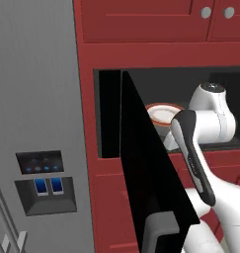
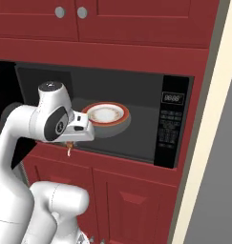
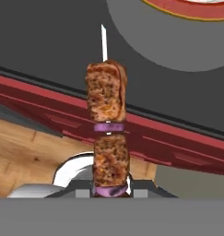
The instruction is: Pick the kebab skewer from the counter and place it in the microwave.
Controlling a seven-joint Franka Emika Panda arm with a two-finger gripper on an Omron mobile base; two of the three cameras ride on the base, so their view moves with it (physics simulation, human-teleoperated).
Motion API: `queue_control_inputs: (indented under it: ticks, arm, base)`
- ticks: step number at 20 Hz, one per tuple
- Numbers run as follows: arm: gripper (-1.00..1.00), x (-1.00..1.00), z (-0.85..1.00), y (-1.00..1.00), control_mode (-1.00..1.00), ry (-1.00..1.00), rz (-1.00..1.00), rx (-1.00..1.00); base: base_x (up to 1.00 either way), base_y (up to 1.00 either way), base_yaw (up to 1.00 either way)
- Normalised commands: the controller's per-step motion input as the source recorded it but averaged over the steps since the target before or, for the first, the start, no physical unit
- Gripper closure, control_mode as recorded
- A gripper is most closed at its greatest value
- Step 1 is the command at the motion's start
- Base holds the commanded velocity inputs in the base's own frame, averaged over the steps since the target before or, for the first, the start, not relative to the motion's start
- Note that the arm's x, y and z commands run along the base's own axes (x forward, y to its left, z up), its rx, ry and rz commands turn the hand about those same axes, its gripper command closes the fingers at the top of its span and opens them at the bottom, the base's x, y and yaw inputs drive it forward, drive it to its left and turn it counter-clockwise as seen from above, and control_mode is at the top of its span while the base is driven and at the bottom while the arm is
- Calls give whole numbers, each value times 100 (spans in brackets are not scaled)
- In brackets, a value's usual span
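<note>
The kebab skewer (image 3: pixel 107 133) is off the counter, clenched in the jaws of the gripper (image 2: pixel 69 145) just outside the front sill of the open microwave (image 2: pixel 174 124). Pickup looks done. Left, I judge: carrying it inside, near the plate (image 2: pixel 107 114), and releasing.

The arm bends forward, its claw (image 3: pixel 111 191) pointing down, clamped tight on the skewer (image 3: pixel 107 133) below it.

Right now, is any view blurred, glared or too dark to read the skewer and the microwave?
Hand view: the kebab skewer is sharp and evenly lit, no glare. Right base view: the microwave cavity is dim, but the plate reads clearly and the skewer is tiny. Left base view: the black door is flat black, showing no detail.
</note>
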Motion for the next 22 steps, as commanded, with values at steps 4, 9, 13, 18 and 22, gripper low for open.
queue_control_inputs:
  ticks: [4, 9, 13, 18, 22]
  arm:
    - [100, 40, 7, 0, -100, -29, 0, 16]
    - [100, 60, -5, -13, -100, -68, 5, 19]
    - [100, 40, -6, -34, -100, -48, 8, 24]
    - [100, 90, 5, -11, -100, -12, 3, 24]
    - [100, 94, 15, -2, -100, 1, 4, 6]
  base:
    - [0, 0, 0]
    - [0, 0, 0]
    - [0, 0, 0]
    - [0, 0, 0]
    - [0, 0, 0]
